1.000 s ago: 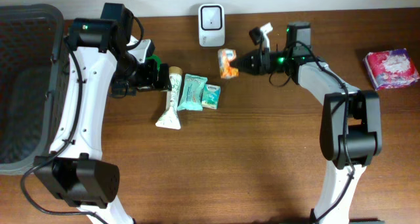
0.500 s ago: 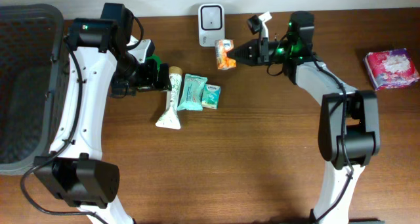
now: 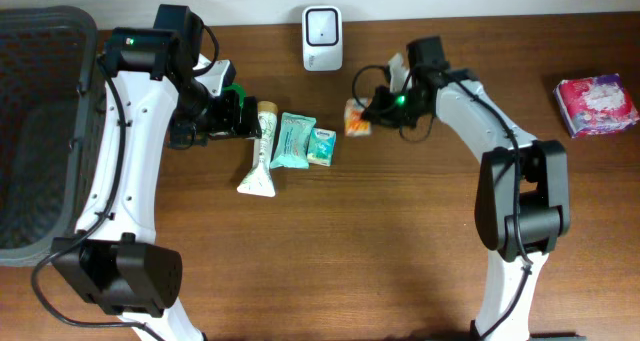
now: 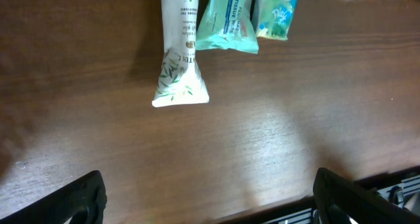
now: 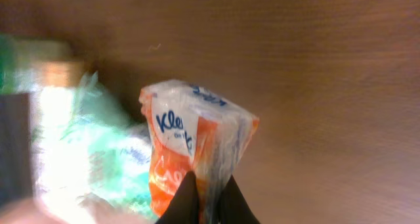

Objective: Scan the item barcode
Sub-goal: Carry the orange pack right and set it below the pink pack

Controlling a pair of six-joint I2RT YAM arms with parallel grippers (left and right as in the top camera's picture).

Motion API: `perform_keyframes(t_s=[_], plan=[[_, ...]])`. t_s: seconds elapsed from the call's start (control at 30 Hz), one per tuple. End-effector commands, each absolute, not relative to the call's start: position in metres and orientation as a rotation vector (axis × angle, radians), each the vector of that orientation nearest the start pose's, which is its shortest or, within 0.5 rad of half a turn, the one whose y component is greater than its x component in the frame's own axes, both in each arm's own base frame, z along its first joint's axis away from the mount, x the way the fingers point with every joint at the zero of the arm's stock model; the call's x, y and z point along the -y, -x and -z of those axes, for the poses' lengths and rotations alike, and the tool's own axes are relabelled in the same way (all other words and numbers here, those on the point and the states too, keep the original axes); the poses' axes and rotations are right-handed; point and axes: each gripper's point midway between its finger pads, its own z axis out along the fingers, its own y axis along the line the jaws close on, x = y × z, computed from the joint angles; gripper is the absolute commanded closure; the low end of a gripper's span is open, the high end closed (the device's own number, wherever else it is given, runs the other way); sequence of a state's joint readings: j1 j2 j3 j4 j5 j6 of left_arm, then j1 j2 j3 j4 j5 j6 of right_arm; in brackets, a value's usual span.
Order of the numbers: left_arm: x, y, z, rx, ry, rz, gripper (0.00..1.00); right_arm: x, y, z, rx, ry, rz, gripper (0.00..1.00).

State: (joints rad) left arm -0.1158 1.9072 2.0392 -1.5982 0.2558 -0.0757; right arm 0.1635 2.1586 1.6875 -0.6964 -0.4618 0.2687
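Note:
An orange and white tissue pack (image 3: 355, 119) (image 5: 194, 142) is pinched at its edge by my right gripper (image 3: 373, 111) (image 5: 207, 199), which is shut on it. It hangs low over the table, just right of the green items and below the white scanner (image 3: 322, 25) at the back edge. The pack's barcode does not show. My left gripper (image 3: 236, 115) (image 4: 210, 204) stands open and holds nothing, above the top end of a white tube (image 3: 261, 153) (image 4: 180, 52).
A teal wipes pack (image 3: 293, 140) (image 4: 228, 20) and a small green tissue pack (image 3: 322, 146) (image 4: 278, 7) lie beside the tube. A dark basket (image 3: 40, 41) fills the left side. A pink pack (image 3: 596, 104) lies at the far right.
My right gripper has swung the orange pack from in front of the scanner down and away, closer to the green packs. The left arm has stayed still.

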Motion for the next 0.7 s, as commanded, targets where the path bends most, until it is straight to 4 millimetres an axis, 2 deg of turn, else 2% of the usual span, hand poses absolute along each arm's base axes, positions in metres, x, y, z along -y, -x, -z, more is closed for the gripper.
perform_keyframes(t_s=[0.0,0.03,0.07,0.1,0.2,0.27,0.4,0.6,0.67], plan=[[0.087,-0.358,-0.222,-3.017,-0.086,0.419,0.01,-0.117,-0.528,-0.122,-2.566,0.247,-0.089,0.96],[0.087,-0.358,-0.222,-3.017,-0.086,0.419,0.01,-0.109,-0.540,-0.133,-2.486,0.311,0.130,0.96],[0.087,-0.358,-0.222,-3.017,-0.086,0.419,0.01,-0.112,-0.547,-0.139,-2.425,0.422,0.248,0.96],[0.087,-0.358,-0.222,-3.017,-0.086,0.419,0.01,-0.124,-0.555,-0.143,-2.349,0.569,0.344,0.96],[0.087,-0.358,-0.222,-3.017,-0.086,0.419,0.01,-0.165,-0.571,-0.151,-2.153,0.848,0.437,0.96],[0.087,-0.358,-0.222,-3.017,-0.086,0.419,0.01,-0.186,-0.585,-0.163,-2.044,0.844,0.429,0.96],[0.087,-0.358,-0.222,-3.017,-0.086,0.419,0.01,-0.215,-0.609,-0.184,-1.871,0.760,0.390,0.96],[0.087,-0.358,-0.222,-3.017,-0.086,0.419,0.01,-0.249,-0.624,-0.189,-1.721,0.770,0.250,0.96],[0.087,-0.358,-0.222,-3.017,-0.086,0.419,0.01,-0.252,-0.626,-0.177,-1.724,0.780,0.241,0.96]])
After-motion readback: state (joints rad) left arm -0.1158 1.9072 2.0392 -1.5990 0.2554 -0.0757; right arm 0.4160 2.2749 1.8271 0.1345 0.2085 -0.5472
